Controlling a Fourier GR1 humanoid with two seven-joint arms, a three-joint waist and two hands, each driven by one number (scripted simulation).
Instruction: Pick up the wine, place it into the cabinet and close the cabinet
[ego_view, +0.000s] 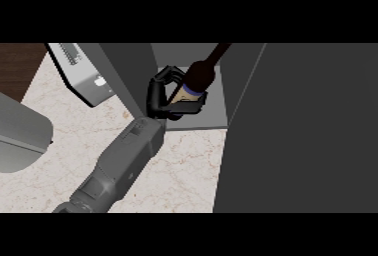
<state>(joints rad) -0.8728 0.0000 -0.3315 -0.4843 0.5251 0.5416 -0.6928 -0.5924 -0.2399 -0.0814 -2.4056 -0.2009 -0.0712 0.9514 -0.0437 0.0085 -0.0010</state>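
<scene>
My left hand (164, 95) is curling its fingers around the wine bottle (198, 80), gripping it near the pale label. The bottle is leaning with its dark neck pointing up and to the right, inside the open grey cabinet (193, 119), above its floor. The cabinet door (295, 135) is standing open at right. The marble counter (184, 165) is lying below my forearm.

Marble-look counter (184, 165), matt grey cabinet (295, 140)
</scene>
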